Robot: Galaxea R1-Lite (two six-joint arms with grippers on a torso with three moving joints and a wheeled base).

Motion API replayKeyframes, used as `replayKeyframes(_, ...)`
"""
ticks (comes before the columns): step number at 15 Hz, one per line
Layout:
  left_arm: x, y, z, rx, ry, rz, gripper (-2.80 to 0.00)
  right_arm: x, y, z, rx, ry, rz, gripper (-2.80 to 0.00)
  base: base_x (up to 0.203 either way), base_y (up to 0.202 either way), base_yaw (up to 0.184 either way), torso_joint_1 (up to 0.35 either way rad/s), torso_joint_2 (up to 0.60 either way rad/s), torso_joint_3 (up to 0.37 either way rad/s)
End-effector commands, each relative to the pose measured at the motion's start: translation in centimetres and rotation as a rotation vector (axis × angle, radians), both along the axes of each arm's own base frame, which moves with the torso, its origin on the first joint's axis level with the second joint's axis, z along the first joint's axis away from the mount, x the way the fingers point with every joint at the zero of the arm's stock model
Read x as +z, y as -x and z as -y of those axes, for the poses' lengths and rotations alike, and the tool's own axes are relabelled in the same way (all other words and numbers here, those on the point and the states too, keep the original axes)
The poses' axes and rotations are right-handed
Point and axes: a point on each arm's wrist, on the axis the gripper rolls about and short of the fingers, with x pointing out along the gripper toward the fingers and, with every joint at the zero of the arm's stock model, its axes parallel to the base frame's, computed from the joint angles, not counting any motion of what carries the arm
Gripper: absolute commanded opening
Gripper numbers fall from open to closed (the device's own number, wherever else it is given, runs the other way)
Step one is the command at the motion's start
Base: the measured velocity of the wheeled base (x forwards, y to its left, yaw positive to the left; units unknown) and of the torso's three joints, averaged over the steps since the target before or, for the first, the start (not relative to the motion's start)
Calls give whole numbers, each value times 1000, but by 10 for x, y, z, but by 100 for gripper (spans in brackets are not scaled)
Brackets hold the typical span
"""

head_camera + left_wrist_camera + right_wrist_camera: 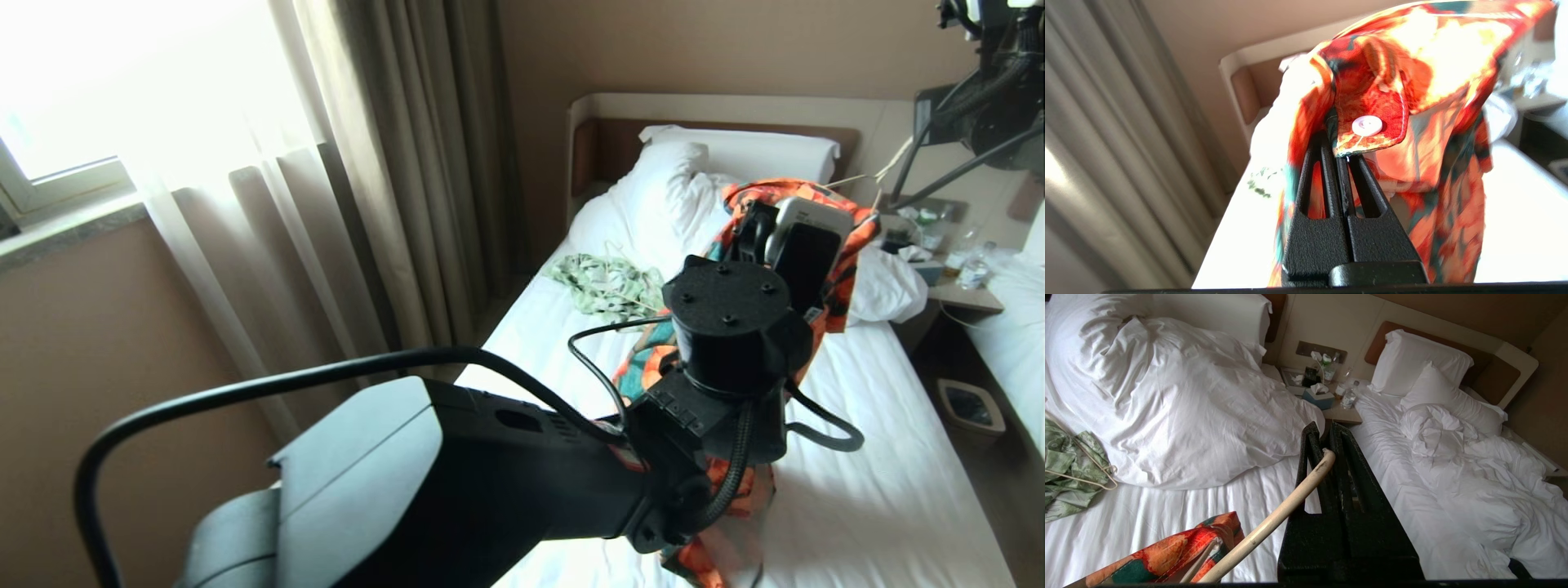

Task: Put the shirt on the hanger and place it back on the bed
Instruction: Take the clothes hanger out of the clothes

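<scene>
A: Hotel room, curtains at the window, white bed [865, 490] below. Where's the shirt [1429, 102]?

B: Held up over the bed. The left pincer [1340, 159] is clamped on its button edge; the right pincer [1327, 445] grips the hanger [1274, 522] by its hook.

A: Which step?

B: Probably threading. Next, the hanger's shoulder must slide inside the collar opening.

Overexposed window [73, 73] glare; shirt [1437, 61] blurred.
</scene>
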Motion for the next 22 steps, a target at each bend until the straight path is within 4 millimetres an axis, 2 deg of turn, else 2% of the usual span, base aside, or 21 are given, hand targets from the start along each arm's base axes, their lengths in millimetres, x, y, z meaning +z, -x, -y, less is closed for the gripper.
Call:
replayKeyframes(1, 22, 10, -22, 10, 9, 1, -280, -2, -1, 2, -10, 3, -6, -280, 0, 0, 0, 0, 0, 0)
replayKeyframes(4, 30, 15, -54, 30, 5, -26, -280, 0, 0, 5, -19, 11, -8, -280, 0, 0, 0, 0, 0, 0)
replayKeyframes(8, 39, -4, -104, 129, 31, -25, -280, 7, 9, 5, -21, 25, -3, -280, 0, 0, 0, 0, 0, 0)
replayKeyframes(10, 39, -17, -118, 170, 44, -29, -280, 3, 10, 3, -15, 26, -19, -280, 0, 0, 0, 0, 0, 0)
replayKeyframes(16, -10, -31, -124, 218, -41, -101, -280, -18, -2, -4, 3, 27, -71, -280, 0, 0, 0, 0, 0, 0)
replayKeyframes(17, -20, -36, -122, 224, -56, -111, 0, -21, -5, -7, 10, 28, -79, -280, 0, 0, 0, 0, 0, 0)
replayKeyframes(20, -39, -46, -120, 229, -90, -133, 0, -31, -16, -12, 20, 30, -96, -280, 0, 0, 0, 0, 0, 0)
replayKeyframes(22, -52, -59, -131, 251, -119, -155, 0, -40, -25, -14, 23, 31, -105, -280, 0, 0, 0, 0, 0, 0)
